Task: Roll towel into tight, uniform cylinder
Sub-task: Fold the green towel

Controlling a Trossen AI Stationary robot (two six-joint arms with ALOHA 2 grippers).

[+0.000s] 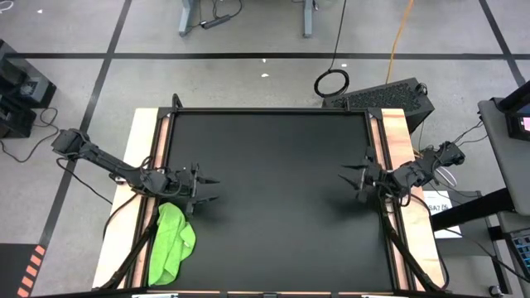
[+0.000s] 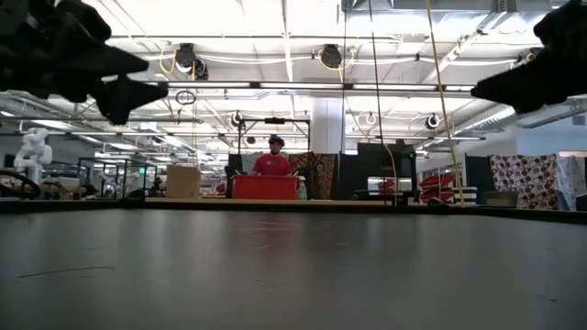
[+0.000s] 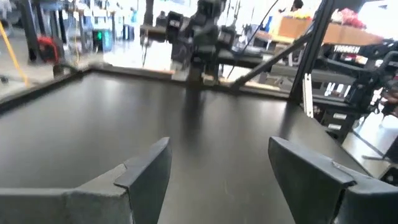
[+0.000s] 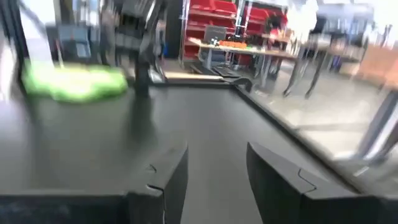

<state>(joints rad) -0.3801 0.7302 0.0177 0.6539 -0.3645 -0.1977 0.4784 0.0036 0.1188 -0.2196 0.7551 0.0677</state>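
Rolling not yet begun

The towel lies crumpled, unrolled, at the table's near-left corner; left hand and right hand hover open, gripping nothing.

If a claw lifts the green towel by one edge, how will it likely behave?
The towel lies bunched in soft folds at the black mat's left edge, so it will probably droop limply rather than hold shape. It looks thin, so likely light. Pushed, it would probably crumple or slide instead of rolling.
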